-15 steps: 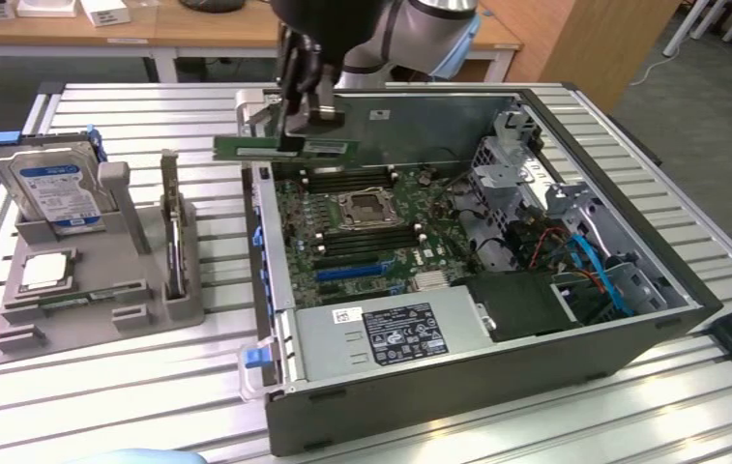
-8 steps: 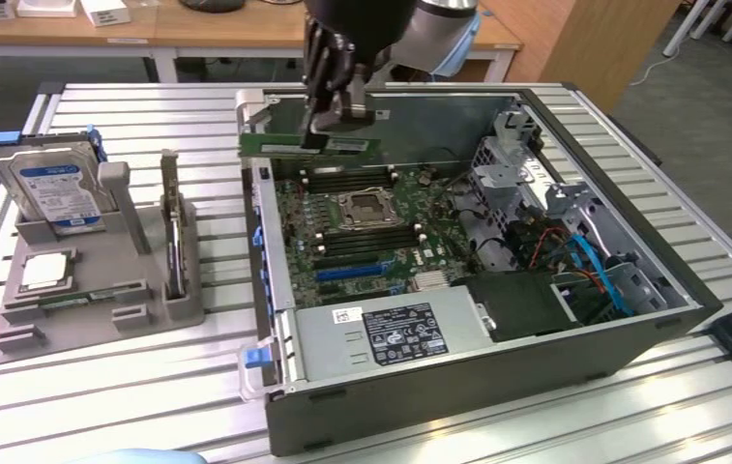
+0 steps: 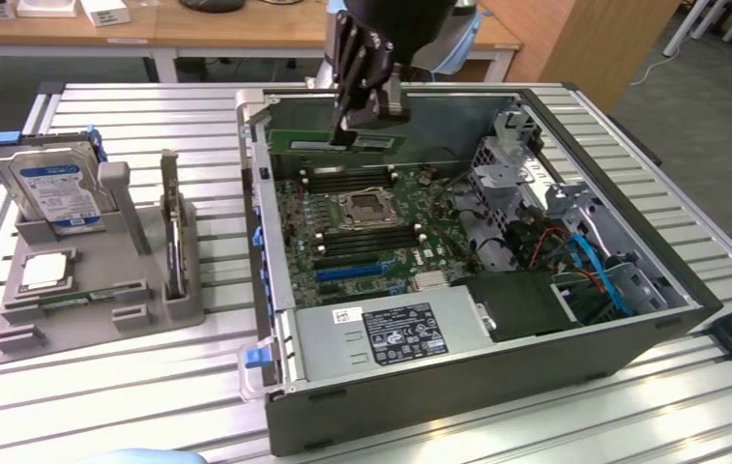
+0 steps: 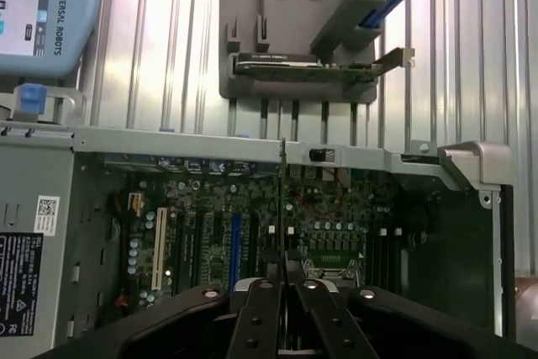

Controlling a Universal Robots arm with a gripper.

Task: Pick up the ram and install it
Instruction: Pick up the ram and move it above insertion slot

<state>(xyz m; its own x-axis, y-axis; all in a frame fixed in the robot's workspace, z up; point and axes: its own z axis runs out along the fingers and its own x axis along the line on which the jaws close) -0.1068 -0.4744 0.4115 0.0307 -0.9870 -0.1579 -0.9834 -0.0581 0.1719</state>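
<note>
On the slatted metal table (image 3: 146, 116), an open computer case (image 3: 469, 387) is set at the exterior view's right, and a grey holder (image 3: 95, 290) with a blue-labelled hard drive (image 3: 56, 188) at its left. "UNIVERSAL ROBOTS" is read on a pendant (image 4: 50, 14). Over the motherboard's (image 3: 366, 227) far end, the ram (image 3: 307, 141), a slim green stick, is clamped between the jaws of the gripper (image 3: 359, 124).

The ram (image 4: 282, 208): held end hidden between the fingers (image 4: 254, 319). The arm (image 3: 392, 19): cut off by the picture's edge above them.
</note>
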